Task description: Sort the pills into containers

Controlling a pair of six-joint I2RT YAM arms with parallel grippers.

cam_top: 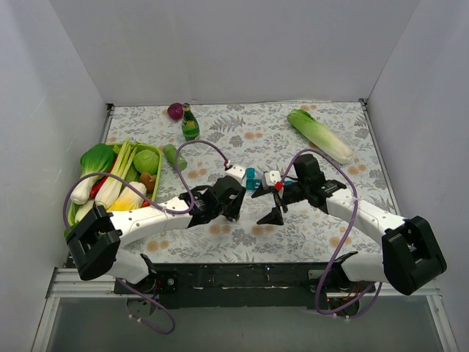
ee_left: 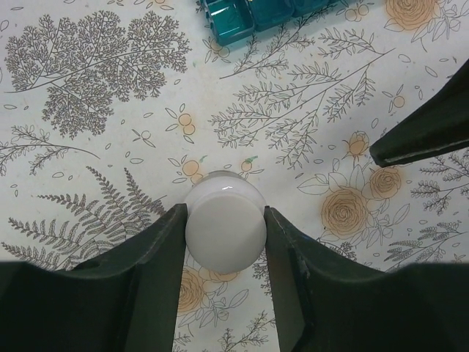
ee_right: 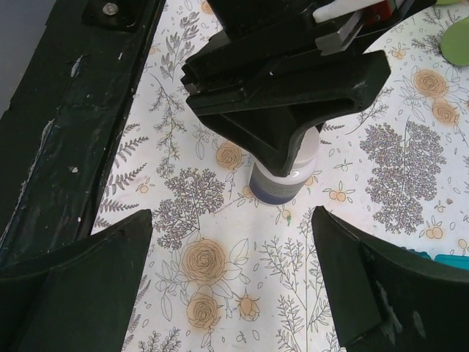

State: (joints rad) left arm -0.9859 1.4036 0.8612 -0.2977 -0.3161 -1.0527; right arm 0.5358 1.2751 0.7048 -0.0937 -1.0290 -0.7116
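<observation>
My left gripper (ee_left: 225, 215) is shut on the white cap of a small white pill bottle (ee_left: 224, 229) that stands upright on the floral cloth. In the right wrist view the bottle (ee_right: 281, 183) shows a blue label under the left gripper's fingers (ee_right: 286, 110). The teal-blue pill box (ee_left: 253, 12) lies just beyond it; a short piece shows in the top view (cam_top: 250, 177) between the two wrists. My right gripper (ee_right: 233, 216) is open and empty, facing the bottle from a short distance, and also shows in the top view (cam_top: 265, 205). No loose pills show.
A green basket (cam_top: 152, 150) of toy vegetables stands at the left. A green bottle (cam_top: 190, 123) and a purple onion (cam_top: 175, 111) are at the back. A napa cabbage (cam_top: 319, 134) lies at the back right. White walls surround the table.
</observation>
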